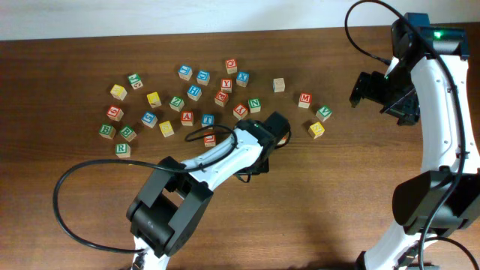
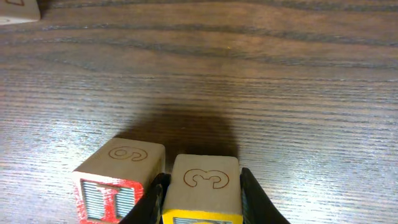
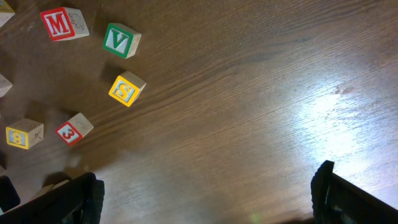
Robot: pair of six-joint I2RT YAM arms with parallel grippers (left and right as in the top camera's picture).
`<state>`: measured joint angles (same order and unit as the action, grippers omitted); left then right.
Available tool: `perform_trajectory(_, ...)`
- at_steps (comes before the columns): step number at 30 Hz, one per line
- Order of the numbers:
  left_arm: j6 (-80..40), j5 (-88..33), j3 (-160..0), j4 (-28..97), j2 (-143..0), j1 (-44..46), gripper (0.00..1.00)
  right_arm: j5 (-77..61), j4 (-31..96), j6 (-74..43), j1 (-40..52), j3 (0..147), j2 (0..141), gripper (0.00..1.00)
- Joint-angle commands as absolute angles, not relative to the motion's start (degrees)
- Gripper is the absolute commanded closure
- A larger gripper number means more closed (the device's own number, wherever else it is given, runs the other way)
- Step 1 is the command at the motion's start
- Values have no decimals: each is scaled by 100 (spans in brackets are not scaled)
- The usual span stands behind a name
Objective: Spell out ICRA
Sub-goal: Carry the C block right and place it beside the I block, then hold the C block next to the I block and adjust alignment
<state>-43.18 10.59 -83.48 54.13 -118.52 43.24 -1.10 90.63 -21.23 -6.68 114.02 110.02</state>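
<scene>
The left gripper [image 2: 202, 194] pinches the yellow-faced cube [image 2: 205, 180] just beside the red "I" cube [image 2: 118, 180], while the right gripper [image 3: 205, 196] hangs spread wide

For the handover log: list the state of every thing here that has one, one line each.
left claw: shut on the yellow-faced cube
yellow-faced cube: gripped between the fingers, "3" face up, right beside the red "I" cube
red "I" cube: standing free on the table, not gripped
right claw: open, holding nothing
red "M" cube: loose on the table
green "V" cube: loose on the table
</scene>
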Motion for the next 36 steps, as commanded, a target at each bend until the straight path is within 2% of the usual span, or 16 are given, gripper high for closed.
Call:
perform_trajectory(1,-4414,1184,-8405,5511,-11948,4285,79,-102,9059,-2193,-674,11454,11041,1)
perform_trajectory(36,-4410,989,-8405,5605,-11948,4097,79,-102,9059,-2191,-679,11454,11041,2)
